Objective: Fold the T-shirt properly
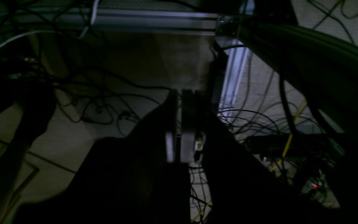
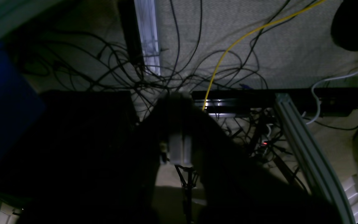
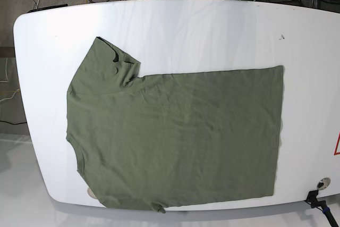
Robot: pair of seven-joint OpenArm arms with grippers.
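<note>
The olive-green T-shirt [image 3: 175,136] lies spread flat on the white table [image 3: 212,25] in the base view. Its hem is toward the right and its neck side toward the left. One short sleeve [image 3: 114,62] points to the far left corner, and its lower left edge reaches the table's near rim. My left gripper appears at the top of the base view. In the left wrist view my left gripper [image 1: 180,102] is shut on nothing, dark against a floor full of cables. The right wrist view shows my right gripper [image 2: 177,102] likewise shut and holding nothing. Both wrist views miss the shirt.
Black cables [image 2: 166,74] and a yellow cable [image 2: 244,34] litter the floor below the grippers. Aluminium frame bars [image 1: 154,20] [image 2: 309,149] run close by. A small black clamp [image 3: 319,200] sits at the table's near right corner.
</note>
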